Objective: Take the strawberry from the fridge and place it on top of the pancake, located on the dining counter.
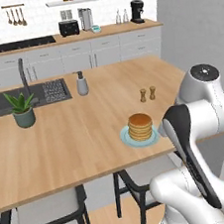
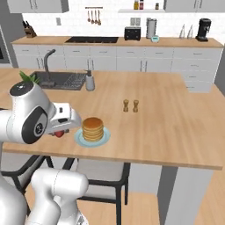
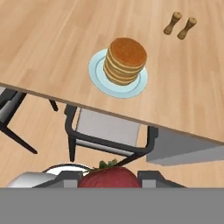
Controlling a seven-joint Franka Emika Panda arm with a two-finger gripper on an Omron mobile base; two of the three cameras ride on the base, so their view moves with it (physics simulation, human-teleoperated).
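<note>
My gripper (image 3: 109,179) is shut on the strawberry (image 3: 108,177), a dark red fruit with green leaves between the fingertips. In the right base view the strawberry (image 2: 57,133) shows under the hand (image 2: 59,131), just left of the pale blue plate (image 2: 79,139) and near the counter's front edge. The pancake (image 1: 140,126) (image 2: 92,128) (image 3: 126,60) is a golden-brown stack on that plate (image 1: 125,138) (image 3: 97,72), upon the wooden dining counter (image 1: 77,133) (image 2: 167,127) (image 3: 52,43). The hand hangs off the counter's near edge, above a stool. The fridge is out of view.
Two small shakers (image 1: 147,94) (image 2: 130,105) (image 3: 180,25) stand behind the plate. Black-framed stools (image 1: 47,212) (image 2: 101,176) (image 3: 109,131) sit under the front edge. A potted plant (image 1: 22,108), sink (image 1: 12,99) and soap dispenser (image 1: 81,83) lie far left.
</note>
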